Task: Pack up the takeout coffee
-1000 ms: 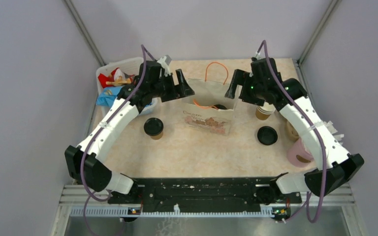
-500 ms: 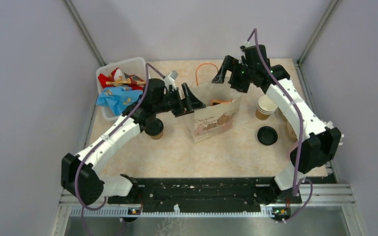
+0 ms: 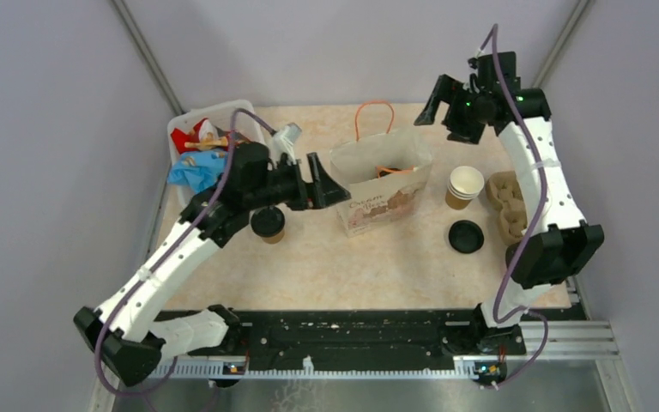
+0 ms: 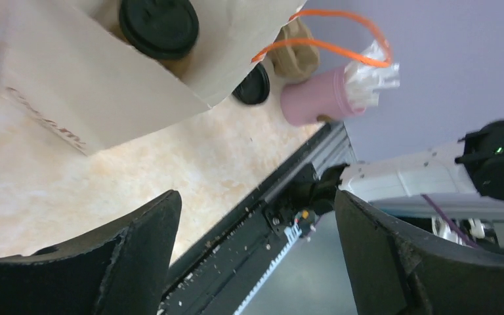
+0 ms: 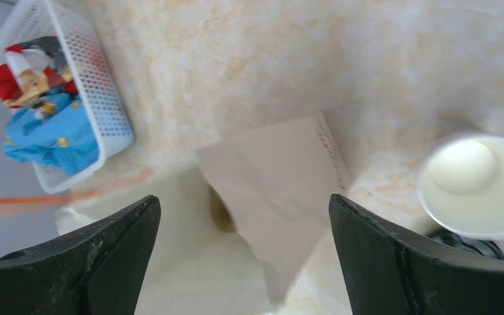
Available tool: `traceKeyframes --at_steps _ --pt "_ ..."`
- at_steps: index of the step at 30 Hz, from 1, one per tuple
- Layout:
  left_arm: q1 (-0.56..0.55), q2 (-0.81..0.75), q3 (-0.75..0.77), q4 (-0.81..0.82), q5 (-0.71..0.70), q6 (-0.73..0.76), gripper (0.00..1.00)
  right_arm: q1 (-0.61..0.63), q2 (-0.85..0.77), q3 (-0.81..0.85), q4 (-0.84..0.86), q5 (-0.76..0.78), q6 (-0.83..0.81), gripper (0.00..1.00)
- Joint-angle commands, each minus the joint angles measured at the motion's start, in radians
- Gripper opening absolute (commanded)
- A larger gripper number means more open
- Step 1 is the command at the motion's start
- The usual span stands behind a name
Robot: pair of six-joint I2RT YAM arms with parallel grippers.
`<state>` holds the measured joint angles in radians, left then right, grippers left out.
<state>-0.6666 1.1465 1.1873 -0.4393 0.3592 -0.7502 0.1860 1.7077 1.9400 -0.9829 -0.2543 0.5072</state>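
Takeout coffee: a lidded cup (image 3: 268, 223) and a stack of uncovered cups (image 3: 464, 186) stand on the table (image 3: 352, 266), one on each side of an open paper bag (image 3: 382, 184).
The lidded cup sits left of the bag, under the left arm. The uncovered cups are just right of the bag, with a loose black lid (image 3: 466, 236) flat on the table nearer the arms. Another cup (image 4: 159, 26), black-lidded, shows inside the bag's mouth. The left claw (image 3: 324, 180) hangs beside the bag's left side, spread wide and empty. The right claw (image 5: 243, 203) is high over the far right corner, also spread and empty.
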Motion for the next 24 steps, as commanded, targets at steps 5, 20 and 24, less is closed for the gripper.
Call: traceKeyframes --at_steps 5,20,24 --pt "0.365 0.009 0.141 -0.206 0.015 0.192 0.85 -0.028 -0.245 -0.020 -0.264 0.233 -0.157 0.98" --pt "0.440 0.700 0.448 0.234 0.240 0.157 0.61 -0.017 -0.500 -0.766 0.084 -0.039 0.170 0.65" --pt "0.397 0.815 0.524 0.247 0.306 0.156 0.57 0.001 -0.463 -0.842 0.192 -0.034 0.226 0.65"
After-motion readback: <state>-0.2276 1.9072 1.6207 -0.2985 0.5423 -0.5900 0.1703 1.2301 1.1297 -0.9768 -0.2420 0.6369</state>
